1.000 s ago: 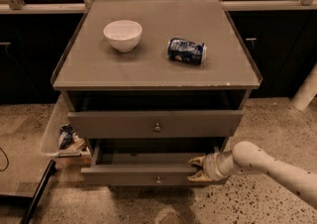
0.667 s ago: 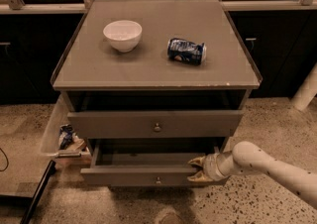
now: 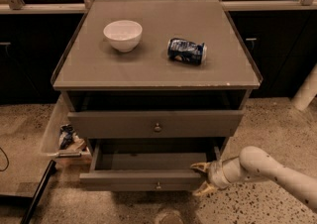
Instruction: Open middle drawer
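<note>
camera view: end effector [image 3: 202, 179], fingers wide apart, seemingly straddles right end of the pulled-out middle drawer [image 3: 133, 179].

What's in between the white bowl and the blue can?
Nothing, just bare grey cabinet top, seen in the camera view. The gripper is down low at the right end of the middle drawer's front.

Tally by kind — pairs and singles.
Two grey drawers pulled out, upper drawer [image 3: 124, 124] and middle drawer [image 3: 129, 179], one knob [image 3: 157, 128] apiece; one white bowl [image 3: 122, 34] and one blue can [image 3: 186, 51] on the cabinet top [image 3: 148, 72]; one gripper [image 3: 196, 180] at the middle drawer's right front corner — two fingers [image 3: 199, 167] apart.
</note>
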`<act>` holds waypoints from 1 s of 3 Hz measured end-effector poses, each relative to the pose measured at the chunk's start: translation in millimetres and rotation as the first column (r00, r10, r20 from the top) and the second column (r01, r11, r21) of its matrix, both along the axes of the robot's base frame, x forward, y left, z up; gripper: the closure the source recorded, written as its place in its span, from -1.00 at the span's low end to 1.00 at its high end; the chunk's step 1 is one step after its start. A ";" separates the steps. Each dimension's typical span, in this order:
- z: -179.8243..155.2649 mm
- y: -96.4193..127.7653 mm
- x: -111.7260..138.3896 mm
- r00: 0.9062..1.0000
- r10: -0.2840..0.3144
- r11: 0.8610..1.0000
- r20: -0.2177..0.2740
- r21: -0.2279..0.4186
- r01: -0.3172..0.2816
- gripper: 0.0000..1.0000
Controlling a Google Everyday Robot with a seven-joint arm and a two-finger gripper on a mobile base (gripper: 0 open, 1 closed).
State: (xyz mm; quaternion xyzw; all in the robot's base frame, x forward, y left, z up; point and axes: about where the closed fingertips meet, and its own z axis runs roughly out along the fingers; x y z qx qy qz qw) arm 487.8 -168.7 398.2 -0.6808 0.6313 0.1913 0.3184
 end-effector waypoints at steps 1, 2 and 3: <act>4.9 -15.2 -39.7 0.999 0.033 0.999 0.016 0.019 -0.033 0.22; 4.4 -23.5 -60.7 0.999 0.034 0.999 0.023 0.019 -0.034 0.68; 5.9 -23.5 -60.7 0.999 0.034 0.999 0.022 0.019 -0.034 1.00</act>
